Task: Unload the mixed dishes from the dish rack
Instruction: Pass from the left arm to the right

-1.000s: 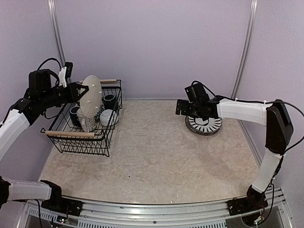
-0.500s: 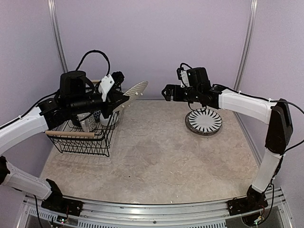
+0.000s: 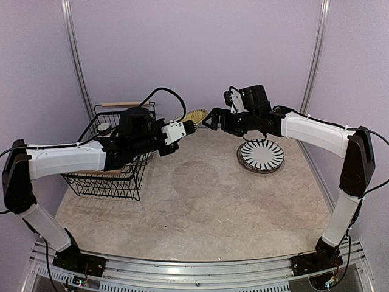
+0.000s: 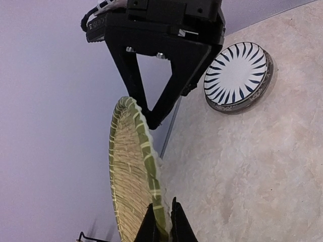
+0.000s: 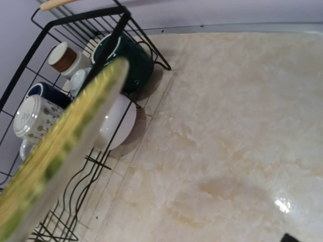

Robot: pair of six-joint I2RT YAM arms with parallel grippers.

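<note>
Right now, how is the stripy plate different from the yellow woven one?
The striped plate has dark and white rays; the woven plate looks like yellow-green basket weave. The striped plate lies flat on the table; the woven plate is up in the air, tilted. Nothing holds the striped plate; the left claw pinches the woven plate's rim. Both are round and out of the dish rack.
</note>
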